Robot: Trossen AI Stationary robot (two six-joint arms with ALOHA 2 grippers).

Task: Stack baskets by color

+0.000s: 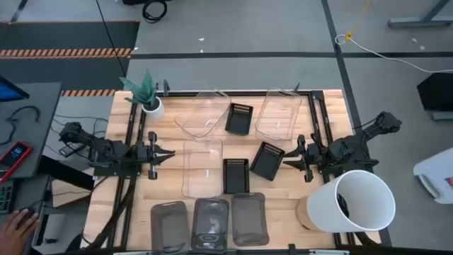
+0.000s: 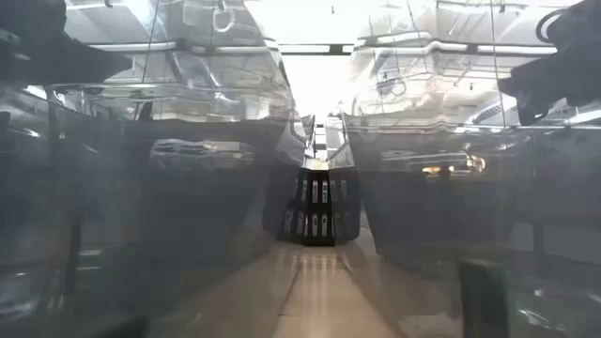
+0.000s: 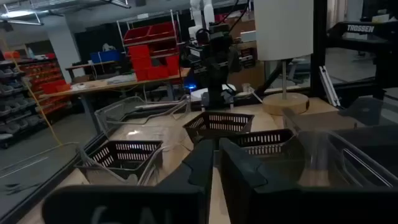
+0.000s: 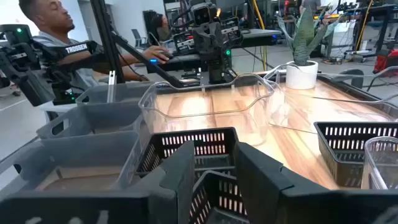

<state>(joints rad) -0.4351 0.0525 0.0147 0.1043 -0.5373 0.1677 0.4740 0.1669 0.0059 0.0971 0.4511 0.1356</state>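
Three clear baskets lie on the table: one [image 1: 202, 166] in the middle, one [image 1: 278, 113] at the far right, and one [image 1: 200, 113] tilted at the far side. Three black slotted baskets [image 1: 239, 118] [image 1: 236, 175] [image 1: 267, 159] lie apart between them. Three smoky grey baskets [image 1: 170, 225] [image 1: 211, 223] [image 1: 249, 218] sit side by side along the near edge. My left gripper [image 1: 164, 154] is shut, level, just left of the middle clear basket. My right gripper [image 1: 289, 157] is open, level, at the right end of a black basket [image 4: 186, 146]. My right gripper comes level from the table's right at the black basket's right end. A piece of its slotted wall [image 4: 214, 193] shows between the two open fingers. Whether a finger touches it, I cannot tell. The basket rests flat on the table.
A big white lamp [image 1: 357, 200] stands at the near right corner. A small white plant pot [image 1: 151, 105] stands at the far left. A person's hand [image 1: 18, 225] shows left of the table. Bare wood lies between the middle clear basket and the far right one.
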